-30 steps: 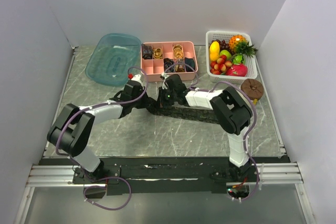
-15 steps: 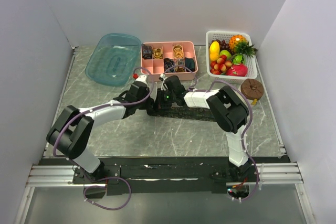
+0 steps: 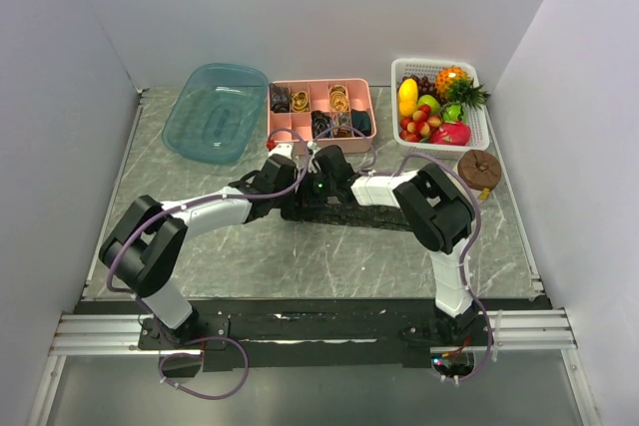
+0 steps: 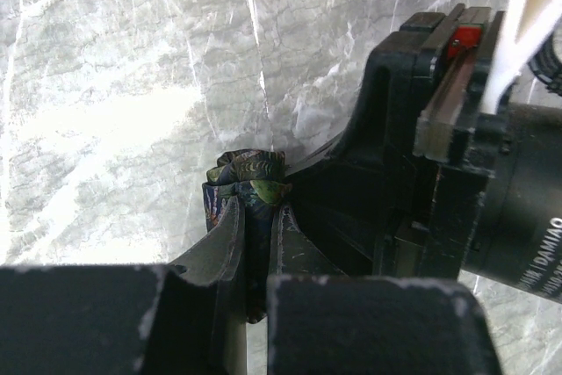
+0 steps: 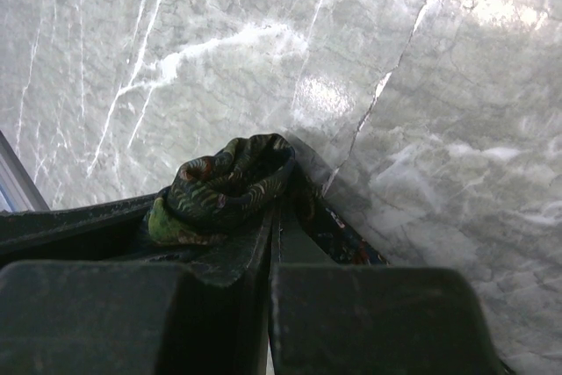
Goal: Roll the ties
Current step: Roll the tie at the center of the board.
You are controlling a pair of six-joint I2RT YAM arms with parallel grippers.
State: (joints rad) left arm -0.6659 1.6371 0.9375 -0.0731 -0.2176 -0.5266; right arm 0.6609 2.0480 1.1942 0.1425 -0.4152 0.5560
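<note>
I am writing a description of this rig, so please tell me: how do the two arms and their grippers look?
Both the left arm and the right arm have white links between bulky black joints, with thin purple-grey cables looping along them. The left gripper and right gripper are black with dark tapered fingers. A green light glows on the right wrist.

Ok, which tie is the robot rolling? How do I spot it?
Find the pink tray at the back. Just in front of it lies a dark patterned tie. Unlike the coiled ties inside, it is mostly a long strip on the marble table.
</note>
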